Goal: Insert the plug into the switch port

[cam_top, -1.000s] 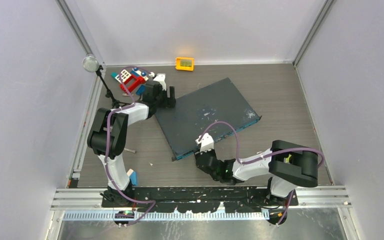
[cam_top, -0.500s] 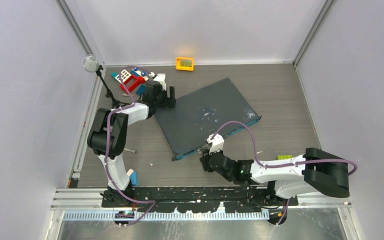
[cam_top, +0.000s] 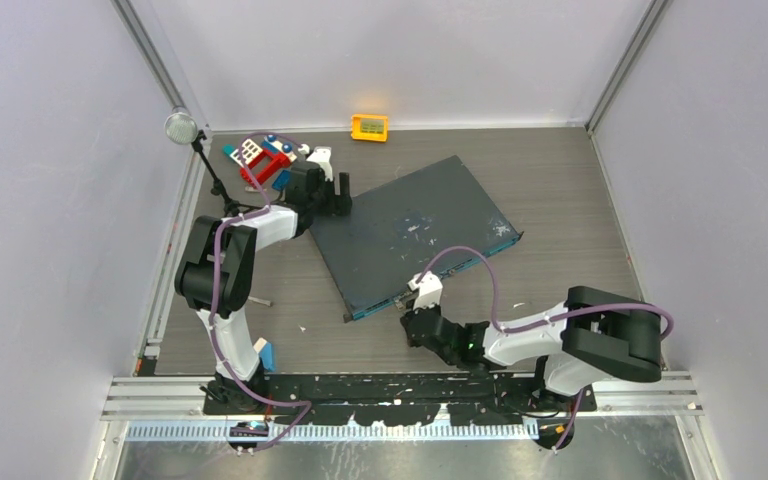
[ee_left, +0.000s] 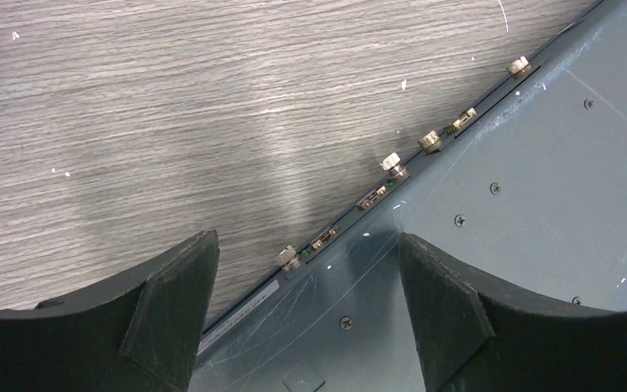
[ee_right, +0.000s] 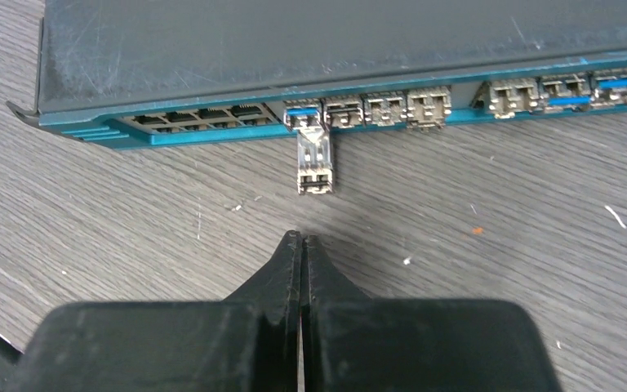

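We list:
- Plug (ee_right: 313, 167): silver, its nose in a port (ee_right: 302, 113) on the switch's (cam_top: 410, 232) teal face, its tail jutting out.
- Right gripper (ee_right: 302, 239): jaws pressed together, empty, just short of the plug.
- Left gripper (ee_left: 306, 255): jaws wide, straddling the switch's rear edge.

I see the plug (ee_right: 313, 166), small, silver metal, nose in the switch port (ee_right: 302, 115), on the teal front row of the flat dark-grey switch (ee_right: 294, 49). Its body sticks straight out, low over the worktop (ee_right: 473, 245).
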